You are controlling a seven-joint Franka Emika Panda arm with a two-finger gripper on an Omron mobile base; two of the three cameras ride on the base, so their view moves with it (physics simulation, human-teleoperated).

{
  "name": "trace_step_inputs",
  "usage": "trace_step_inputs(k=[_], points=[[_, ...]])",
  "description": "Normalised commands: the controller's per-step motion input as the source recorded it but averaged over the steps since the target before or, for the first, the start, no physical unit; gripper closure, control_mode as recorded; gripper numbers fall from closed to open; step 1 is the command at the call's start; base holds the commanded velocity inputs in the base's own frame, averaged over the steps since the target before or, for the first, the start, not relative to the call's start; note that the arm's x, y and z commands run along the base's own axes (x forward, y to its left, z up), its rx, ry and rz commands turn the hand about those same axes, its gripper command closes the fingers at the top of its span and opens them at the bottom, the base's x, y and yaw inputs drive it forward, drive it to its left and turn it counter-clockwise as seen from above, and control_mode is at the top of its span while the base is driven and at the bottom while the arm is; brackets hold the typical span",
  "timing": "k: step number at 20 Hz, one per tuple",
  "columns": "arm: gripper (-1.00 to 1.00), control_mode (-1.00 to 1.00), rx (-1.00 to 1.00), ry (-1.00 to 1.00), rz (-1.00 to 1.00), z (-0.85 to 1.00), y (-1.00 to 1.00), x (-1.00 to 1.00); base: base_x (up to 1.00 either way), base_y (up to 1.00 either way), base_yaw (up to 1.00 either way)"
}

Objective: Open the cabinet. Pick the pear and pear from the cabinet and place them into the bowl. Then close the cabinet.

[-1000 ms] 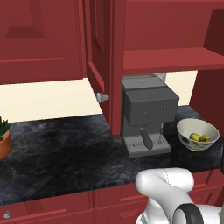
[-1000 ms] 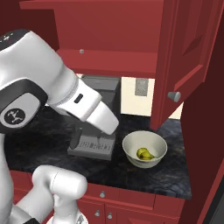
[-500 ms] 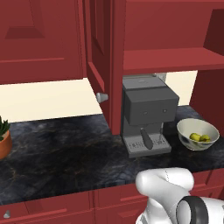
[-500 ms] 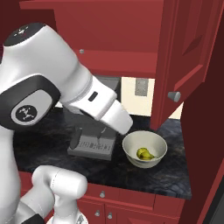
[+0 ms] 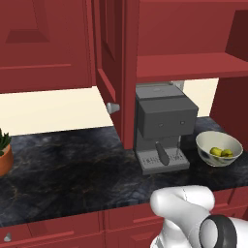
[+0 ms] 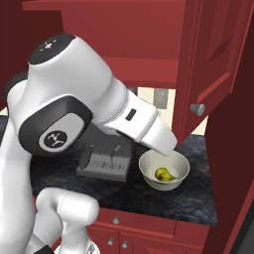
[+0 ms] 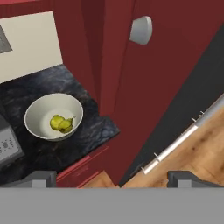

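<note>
End effector [image 7: 112,177] is spread wide with nothing in it, looking down past the open cabinet door [image 7: 175,65] and its knob [image 7: 141,29]. Both pears [image 7: 61,123] are sitting in the bowl [image 7: 37,111] on the tabletop [image 5: 72,167], right beside the coffee machine [image 5: 162,126]. Cabinet [image 5: 184,48] is wide open.

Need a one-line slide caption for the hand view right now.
Both pears sit in the bowl on the dark counter, beside the open cabinet door and its silver knob.
</note>
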Motion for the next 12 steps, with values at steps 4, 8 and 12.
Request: trace_step_inputs(k=[4,8,12], points=[[-1.0,-1.0,-0.06,-0.17,0.0,-0.24,-0.1,0.16,0.0,0.0,0.0],[-1.0,-1.0,-0.05,-0.13,0.0,-0.16,0.0,0.17,0.0,0.0,0.0],[-1.0,-1.0,-0.03,-0.04,0.0,-0.03,-0.13,0.12,0.0,0.0,0.0]])
